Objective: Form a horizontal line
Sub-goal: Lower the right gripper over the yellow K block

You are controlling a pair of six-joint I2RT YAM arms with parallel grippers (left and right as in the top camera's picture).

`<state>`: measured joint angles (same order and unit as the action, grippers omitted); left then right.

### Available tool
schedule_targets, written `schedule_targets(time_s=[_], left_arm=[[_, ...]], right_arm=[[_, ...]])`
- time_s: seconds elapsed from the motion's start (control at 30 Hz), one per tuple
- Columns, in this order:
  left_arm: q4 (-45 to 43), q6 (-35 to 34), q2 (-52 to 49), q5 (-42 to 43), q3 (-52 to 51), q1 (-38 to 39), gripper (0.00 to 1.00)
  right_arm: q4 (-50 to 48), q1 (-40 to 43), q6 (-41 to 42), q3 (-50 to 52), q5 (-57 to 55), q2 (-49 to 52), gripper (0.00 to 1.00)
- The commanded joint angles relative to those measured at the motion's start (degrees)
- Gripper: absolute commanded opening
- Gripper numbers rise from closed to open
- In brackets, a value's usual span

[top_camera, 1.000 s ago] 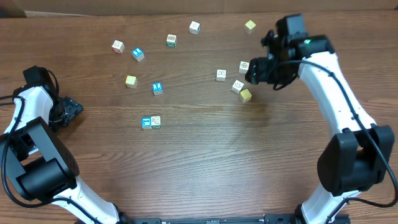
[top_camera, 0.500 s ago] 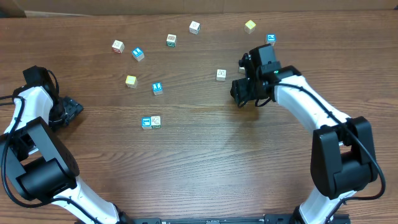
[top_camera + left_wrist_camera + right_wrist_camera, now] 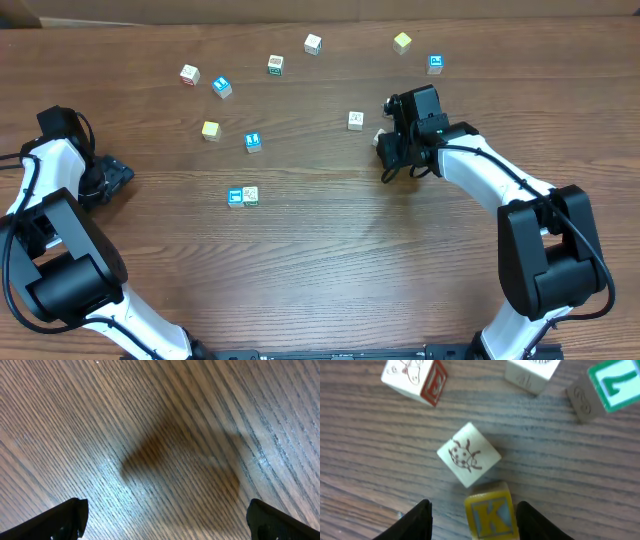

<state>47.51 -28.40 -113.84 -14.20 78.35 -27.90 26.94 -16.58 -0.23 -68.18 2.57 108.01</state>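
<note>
Step in hand: pick-up of a further cube for the horizontal line. So far the line is a small blue-faced cube (image 3: 235,197) touching a small white printed cube (image 3: 251,194), left of centre on the brown wood-grain surface (image 3: 330,270).

Right tool (image 3: 474,521): spread, straddling a small yellow cube with a yellow K (image 3: 490,512). A gap shows on one side, so it is not pinching.

A white cube with a ladybird drawing (image 3: 469,460) sits just beside it, perhaps touching.

Left tool (image 3: 167,522): spread wide over bare wood.

Next move, as I judge it: pinch the K cube without dragging its neighbour, then set it down beside the white printed cube, in line.
</note>
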Motion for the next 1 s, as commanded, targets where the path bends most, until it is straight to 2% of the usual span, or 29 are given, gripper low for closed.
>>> schedule_targets(time_s=[0.0,0.4,0.43,0.47,0.5,0.97], left_arm=[[0.0,0.1,-0.2,-0.6,-0.3,-0.5,1.00],[0.0,0.1,-0.2,-0.6,-0.3,-0.5,1.00],[-0.1,0.1,-0.2,-0.6,-0.3,-0.5,1.00],[0.0,0.1,-0.2,-0.6,-0.3,-0.5,1.00],[0.0,0.1,-0.2,-0.6,-0.3,-0.5,1.00],[0.0,0.1,-0.2,-0.6,-0.3,-0.5,1.00]], right_arm=[[-0.6,0.1,-0.3,0.6,-0.4,-0.5,0.47],[-0.4,0.1,-0.3,0.6,-0.4,-0.5,0.47],[-0.4,0.1,-0.3,0.6,-0.4,-0.5,0.49],[-0.4,0.1,-0.3,0.6,-0.4,-0.5,0.57],[-0.4,0.1,-0.3,0.6,-0.4,-0.5,0.60],[-1.9,0.1,-0.3,0.6,-3.2,-0.5,0.56]])
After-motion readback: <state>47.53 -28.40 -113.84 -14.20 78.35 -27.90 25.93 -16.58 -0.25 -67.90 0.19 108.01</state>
